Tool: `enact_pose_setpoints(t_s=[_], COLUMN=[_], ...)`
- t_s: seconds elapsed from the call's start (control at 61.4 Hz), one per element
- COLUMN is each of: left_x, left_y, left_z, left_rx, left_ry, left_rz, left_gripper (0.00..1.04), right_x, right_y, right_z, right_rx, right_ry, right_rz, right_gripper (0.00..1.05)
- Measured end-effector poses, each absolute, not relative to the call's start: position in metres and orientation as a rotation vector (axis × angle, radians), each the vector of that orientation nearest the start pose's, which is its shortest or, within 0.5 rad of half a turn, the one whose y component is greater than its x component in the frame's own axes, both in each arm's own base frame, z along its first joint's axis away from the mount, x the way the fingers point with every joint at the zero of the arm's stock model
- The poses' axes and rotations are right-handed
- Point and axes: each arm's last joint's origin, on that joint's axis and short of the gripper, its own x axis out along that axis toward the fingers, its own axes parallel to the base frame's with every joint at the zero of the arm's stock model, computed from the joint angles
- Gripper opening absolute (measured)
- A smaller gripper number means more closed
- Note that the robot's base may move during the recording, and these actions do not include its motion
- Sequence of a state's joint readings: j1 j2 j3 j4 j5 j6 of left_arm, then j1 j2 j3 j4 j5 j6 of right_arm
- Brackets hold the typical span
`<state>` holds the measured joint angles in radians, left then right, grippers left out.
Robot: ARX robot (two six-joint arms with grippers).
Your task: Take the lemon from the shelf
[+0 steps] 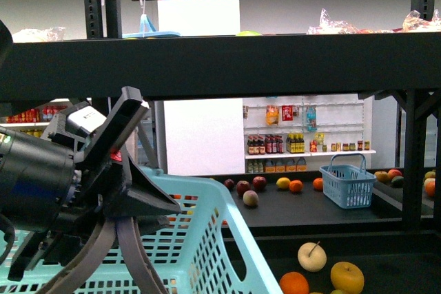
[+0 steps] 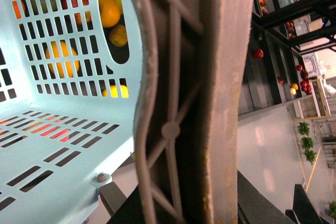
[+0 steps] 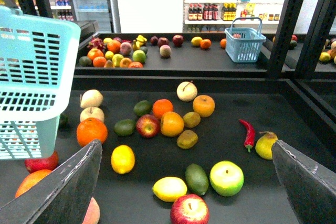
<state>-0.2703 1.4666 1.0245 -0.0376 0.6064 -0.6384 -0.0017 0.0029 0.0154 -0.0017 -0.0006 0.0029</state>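
In the right wrist view two bright yellow lemons lie on the black shelf tray (image 3: pixel 231 103). One lemon (image 3: pixel 122 159) is near the left finger, and a paler pointed lemon (image 3: pixel 169 188) lies beside a green avocado (image 3: pixel 197 178). My right gripper (image 3: pixel 185 145) is open and empty above them, with its fingers (image 3: pixel 65 187) wide apart. My left gripper (image 1: pixel 117 191) is shut on the handle of a light blue basket (image 1: pixel 200 239). In the left wrist view the gripper's grey finger fills the centre, and the basket wall (image 2: pixel 63 129) fills the left side. Neither of these two lemons shows in the front view.
Several other fruits lie on the tray: oranges (image 3: pixel 91 130), a red apple (image 3: pixel 189 209), a green apple (image 3: pixel 227 178), a red chili (image 3: pixel 248 132) and a cream fruit with a stem (image 3: pixel 187 91). A small blue basket (image 3: pixel 244 44) stands on the far rack. Black uprights (image 3: pixel 286 24) stand at the right.
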Motion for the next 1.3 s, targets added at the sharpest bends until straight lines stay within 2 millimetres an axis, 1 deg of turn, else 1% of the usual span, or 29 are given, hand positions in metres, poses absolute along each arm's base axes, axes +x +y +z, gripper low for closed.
enact_pose_setpoints(t_s=[0.13, 0.326, 0.554, 0.635, 0.668, 0.733, 0.831, 0.896, 0.945, 0.961, 0.994, 1.043, 1.075, 1.092, 1.124, 1.14, 1.222, 1.254, 1.303], left_x=[0.301, 0.298, 0.298, 0.298, 0.298, 0.298, 0.298, 0.298, 0.298, 0.298, 0.298, 0.298, 0.298, 0.298, 0.298, 0.298, 0.298, 0.298, 0.298], left_y=[-0.11, -0.11, -0.11, -0.11, -0.11, -0.11, -0.11, -0.11, -0.11, -0.11, -0.11, -0.11, -0.11, -0.11, -0.11, -0.11, -0.11, -0.11, -0.11], left_z=[0.27, 0.261, 0.261, 0.261, 0.261, 0.261, 0.261, 0.261, 0.261, 0.261, 0.261, 0.261, 0.261, 0.261, 0.261, 0.261, 0.261, 0.261, 0.261], left_rx=[-0.629, -0.608, -0.594, -0.594, -0.595, -0.593, -0.591, -0.591, -0.592, -0.592, -0.592, -0.592, -0.591, -0.591, -0.591, -0.591, -0.591, -0.591, -0.591], left_ry=[0.765, 0.78, 0.777, 0.777, 0.777, 0.776, 0.774, 0.775, 0.776, 0.776, 0.776, 0.775, 0.775, 0.775, 0.775, 0.775, 0.776, 0.775, 0.776], left_rz=[-0.723, -0.699, -0.704, -0.706, -0.704, -0.704, -0.701, -0.704, -0.706, -0.706, -0.705, -0.704, -0.704, -0.704, -0.703, -0.703, -0.706, -0.706, -0.706], left_gripper=[0.17, 0.17, 0.17, 0.17, 0.17, 0.17, 0.17, 0.17, 0.17, 0.17, 0.17, 0.17, 0.17, 0.17, 0.17, 0.17, 0.17, 0.17, 0.17], right_x=[0.097, 0.097, 0.097, 0.098, 0.1, 0.104, 0.113, 0.126, 0.143, 0.146, 0.159, 0.173, 0.188, 0.2, 0.217, 0.226, 0.257, 0.275, 0.294], right_y=[0.0, 0.0, 0.0, 0.0, 0.0, 0.0, -0.001, -0.003, -0.007, -0.008, -0.011, -0.015, -0.019, -0.021, -0.023, -0.025, -0.028, -0.03, -0.033], right_z=[0.168, 0.168, 0.168, 0.163, 0.162, 0.161, 0.168, 0.18, 0.193, 0.195, 0.202, 0.208, 0.214, 0.217, 0.219, 0.219, 0.212, 0.208, 0.203], right_rx=[0.003, 0.003, 0.003, 0.008, 0.011, 0.022, 0.061, 0.083, 0.105, 0.11, 0.122, 0.13, 0.134, 0.136, 0.144, 0.151, 0.163, 0.167, 0.168], right_ry=[-0.011, -0.011, -0.01, 0.079, 0.106, 0.146, 0.192, 0.195, 0.193, 0.194, 0.202, 0.215, 0.226, 0.233, 0.26, 0.284, 0.363, 0.402, 0.441], right_rz=[-0.001, -0.001, -0.005, -0.124, -0.142, -0.147, -0.128, -0.114, -0.098, -0.094, -0.084, -0.078, -0.076, -0.074, -0.055, -0.047, -0.027, -0.028, -0.031], right_gripper=[0.97, 0.97, 0.97, 0.97, 0.97, 0.97, 0.97, 0.97, 0.97, 0.97, 0.97, 0.97, 0.97, 0.97, 0.97, 0.97, 0.97, 0.97, 0.97])
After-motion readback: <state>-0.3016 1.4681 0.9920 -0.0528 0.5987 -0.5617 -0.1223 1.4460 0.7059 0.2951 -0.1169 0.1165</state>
